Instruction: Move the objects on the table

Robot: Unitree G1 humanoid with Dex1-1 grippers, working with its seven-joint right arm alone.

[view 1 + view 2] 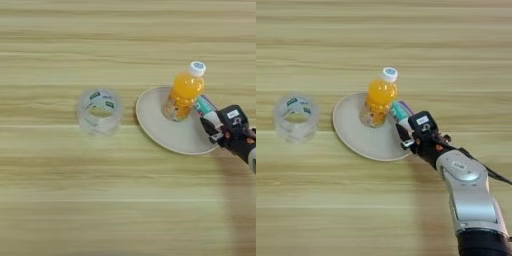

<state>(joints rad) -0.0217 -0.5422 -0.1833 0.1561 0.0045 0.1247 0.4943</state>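
A small clear bottle of orange drink [379,100] with a white cap stands upright on the far side of a round beige plate [356,131]. Just right of it, a short teal-and-white tube [400,110] lies over the plate's right rim. My right gripper [405,132] reaches in from the lower right, its black fingers closed around the tube's white near end. A thin purple edge [409,106] shows beside the tube; I cannot tell what it belongs to. The table [125,200] is light-brown striped wood.
A clear roll of tape [100,111] with a green-and-white label lies flat on the table, left of the plate with a small gap between them. My silver forearm [468,190] crosses the lower right of the table.
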